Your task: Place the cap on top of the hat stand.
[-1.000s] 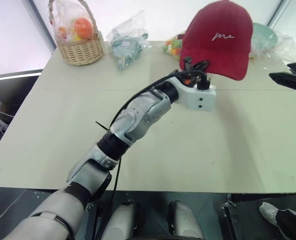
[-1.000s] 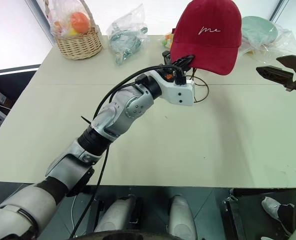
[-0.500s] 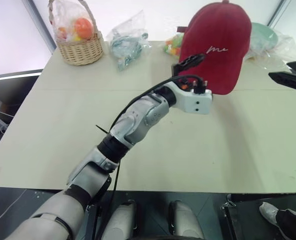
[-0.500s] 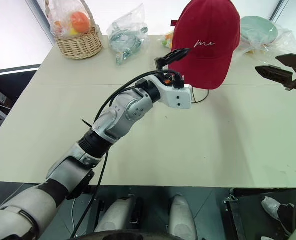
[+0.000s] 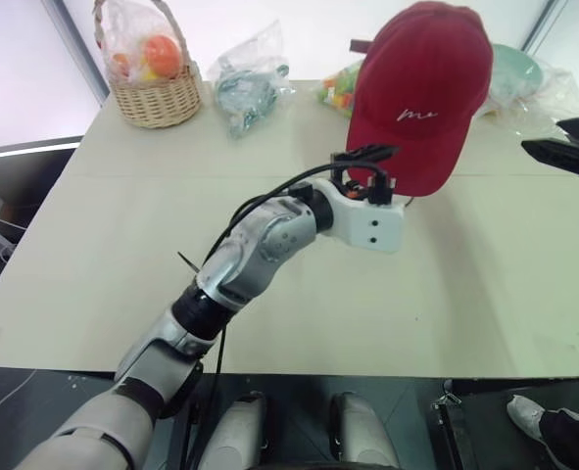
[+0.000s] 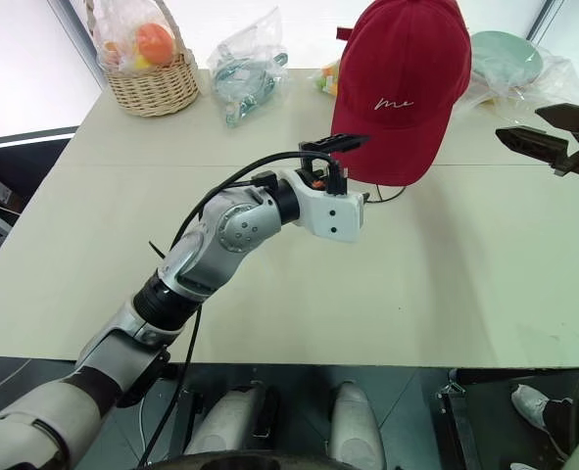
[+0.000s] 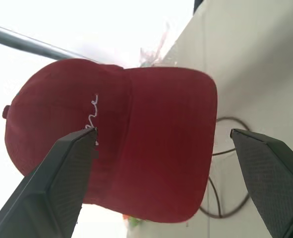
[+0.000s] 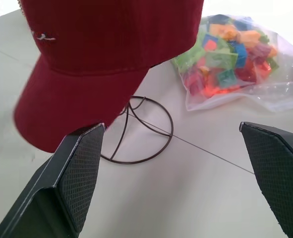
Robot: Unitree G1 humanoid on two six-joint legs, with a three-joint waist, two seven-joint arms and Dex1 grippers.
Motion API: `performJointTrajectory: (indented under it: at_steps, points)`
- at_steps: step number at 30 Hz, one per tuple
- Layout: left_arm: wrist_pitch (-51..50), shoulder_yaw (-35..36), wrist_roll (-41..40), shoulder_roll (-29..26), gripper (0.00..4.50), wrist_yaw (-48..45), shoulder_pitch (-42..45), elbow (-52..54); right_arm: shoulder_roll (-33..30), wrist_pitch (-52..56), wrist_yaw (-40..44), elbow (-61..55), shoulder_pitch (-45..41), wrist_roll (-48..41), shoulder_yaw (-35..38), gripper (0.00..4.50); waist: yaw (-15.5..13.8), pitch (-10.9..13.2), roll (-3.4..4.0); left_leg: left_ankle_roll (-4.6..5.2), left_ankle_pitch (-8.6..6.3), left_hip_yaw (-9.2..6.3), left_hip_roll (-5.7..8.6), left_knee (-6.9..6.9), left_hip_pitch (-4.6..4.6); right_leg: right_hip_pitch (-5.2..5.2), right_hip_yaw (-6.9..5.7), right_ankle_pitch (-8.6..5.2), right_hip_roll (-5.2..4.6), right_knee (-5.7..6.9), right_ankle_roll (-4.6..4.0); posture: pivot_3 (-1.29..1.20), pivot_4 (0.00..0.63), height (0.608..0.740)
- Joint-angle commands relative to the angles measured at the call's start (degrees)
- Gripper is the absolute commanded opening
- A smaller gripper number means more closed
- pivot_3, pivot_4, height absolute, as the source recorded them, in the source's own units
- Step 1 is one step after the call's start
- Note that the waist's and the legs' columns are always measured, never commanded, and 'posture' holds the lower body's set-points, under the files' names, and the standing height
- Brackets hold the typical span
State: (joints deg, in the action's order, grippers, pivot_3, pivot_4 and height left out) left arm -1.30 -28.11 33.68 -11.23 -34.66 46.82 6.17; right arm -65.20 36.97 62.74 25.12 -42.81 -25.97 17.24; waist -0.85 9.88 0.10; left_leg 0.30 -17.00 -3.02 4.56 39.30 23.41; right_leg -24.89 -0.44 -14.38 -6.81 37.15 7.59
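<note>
Beige table (image 5: 93, 225), dark red cap (image 5: 421, 93) with white script atop hat stand (image 8: 136, 134)

Table (image 5: 93, 245): pale beige top with a thin seam line across it.
Floor (image 5: 15, 401): dark, seen below the near table edge.
Back wall (image 5: 15, 69): white, brightly lit.
Frame bar (image 5: 73, 39): grey, slanted, far left.
</note>
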Motion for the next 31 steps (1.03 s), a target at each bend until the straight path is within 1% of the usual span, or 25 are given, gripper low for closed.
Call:
performJointTrajectory:
  at_steps: [1, 4, 6, 8, 9, 10, 13, 15, 18, 21, 23, 27, 31]
  points:
    - [-2.4, 2.7, -4.0, -1.1, 4.49, -4.0, -0.8, 6.7, -0.5, -0.9, 0.1, -0.4, -1.0, -0.2, 1.0, 4.5, 0.0, 0.0, 0.0, 0.0, 0.0, 0.0, 0.0, 0.0, 0.0, 0.0, 0.0, 0.0, 0.0, 0.0, 0.0, 0.0, 0.15, 0.74]
    - [-6.2, 5.0, -8.4, -1.3, 4.49, -7.0, -1.4, 9.9, -0.6, -1.0, 0.3, 0.0, -1.3, 0.0, 0.7, 4.5, 0.1, 0.0, 0.01, 0.0, 0.0, 0.0, -0.02, -0.01, 0.0, -0.01, 0.0, 0.0, 0.01, 0.0, 0.0, 0.0, 0.15, 0.74]
    - [-11.4, 7.4, -12.7, -0.3, 4.49, -9.0, -1.2, 11.5, -0.6, -1.2, 0.4, 0.3, -1.6, 0.2, 0.5, 4.5, 0.1, 0.0, 0.02, 0.0, 0.0, 0.0, -0.04, 0.0, 0.0, -0.01, 0.0, 0.0, 0.03, 0.01, 0.0, 0.0, 0.15, 0.74]
    - [-19.3, 11.8, -18.8, 1.0, 4.49, -10.9, 0.1, 12.3, -0.7, -1.3, 0.5, 0.6, -1.8, 0.3, 0.3, 4.5, 0.1, 0.0, 0.01, 0.01, 0.0, 0.0, -0.04, 0.04, 0.0, 0.02, 0.0, 0.0, 0.02, 0.01, 0.0, 0.0, 0.15, 0.74]
    - [-23.6, 15.6, -21.8, 1.9, 4.49, -10.3, 1.5, 11.5, -0.7, -1.4, 0.6, 0.8, -2.0, 0.4, 0.2, 4.5, 0.0, 0.0, 0.01, 0.01, 0.0, 0.0, -0.04, 0.04, 0.0, 0.02, 0.0, 0.0, 0.02, 0.01, 0.0, 0.0, 0.15, 0.74]
    - [-28.4, 19.8, -24.2, 2.7, 4.49, -8.8, 3.4, 9.9, -0.9, -1.7, 0.9, 1.3, -2.2, 0.6, 0.0, 4.5, 0.0, 0.0, 0.0, 0.01, 0.0, 0.0, -0.03, 0.05, 0.0, 0.03, 0.0, 0.0, 0.02, 0.01, 0.0, 0.0, 0.15, 0.74]
    - [-34.8, 30.7, -29.5, 1.5, 4.49, -3.3, 7.8, 3.1, -1.3, -2.5, 1.9, 2.8, -3.0, 1.3, -0.7, 4.5, 0.3, 0.0, -0.01, 0.01, 0.0, -0.01, -0.05, 0.09, 0.0, 0.02, -0.01, 0.0, 0.07, 0.03, 0.0, 0.0, 0.15, 0.74]
    - [-34.8, 36.6, -32.2, -0.1, 4.49, 0.4, 9.3, -1.4, -1.2, -2.8, 2.5, 3.2, -3.2, 1.6, -1.2, 4.5, 0.6, 0.0, 0.02, 0.01, -0.01, 0.0, -0.08, 0.03, -0.06, 0.02, -0.01, 0.0, 0.09, 0.03, 0.0, 0.0, 0.15, 0.74]
    - [-34.6, 42.4, -34.8, -3.5, 4.49, 4.6, 10.6, -9.1, -0.3, -3.7, 3.0, 3.9, -3.5, 2.4, -2.2, 4.5, 0.6, 0.0, -0.01, 0.0, 0.0, 0.0, -0.08, -0.02, -0.07, 0.0, -0.01, 0.0, 0.1, 0.04, 0.0, 0.0, 0.15, 0.74]
    - [-34.7, 45.1, -36.7, -7.1, 4.49, 6.5, 9.7, -13.9, 0.4, -4.4, 3.2, 4.7, -3.4, 2.8, -2.6, 4.5, 0.5, 0.0, -0.03, -0.01, 0.0, -0.01, -0.07, 0.02, -0.06, 0.01, -0.01, 0.0, 0.09, 0.04, 0.0, 0.0, 0.15, 0.74]
    - [-36.2, 46.0, -38.5, -9.9, 4.49, 5.4, 6.9, -14.7, 0.7, -4.0, 3.6, 4.4, -2.9, 2.5, -2.5, 4.5, 0.3, 0.0, -0.02, -0.01, 0.0, -0.01, -0.06, 0.02, -0.05, 0.0, -0.01, 0.0, 0.08, 0.03, 0.0, 0.0, 0.15, 0.74]
    - [-39.5, 47.2, -42.1, -13.8, 4.49, 3.6, 0.2, -12.5, 0.7, -2.9, 4.3, 2.6, -0.7, 1.7, -2.0, 4.5, 0.1, 0.0, -0.04, -0.02, 0.0, -0.05, -0.05, -0.01, -0.04, 0.0, -0.01, 0.0, 0.06, 0.02, 0.0, 0.0, 0.15, 0.74]
    - [-43.8, 49.4, -47.3, -15.3, 4.49, 2.2, -6.7, -7.8, 1.0, -1.6, 4.2, -0.2, 2.8, 0.7, -0.8, 4.5, 0.1, 0.0, -0.04, -0.02, 0.0, -0.09, -0.05, 0.03, -0.03, 0.01, -0.01, 0.0, 0.05, 0.02, 0.0, 0.0, 0.15, 0.74]
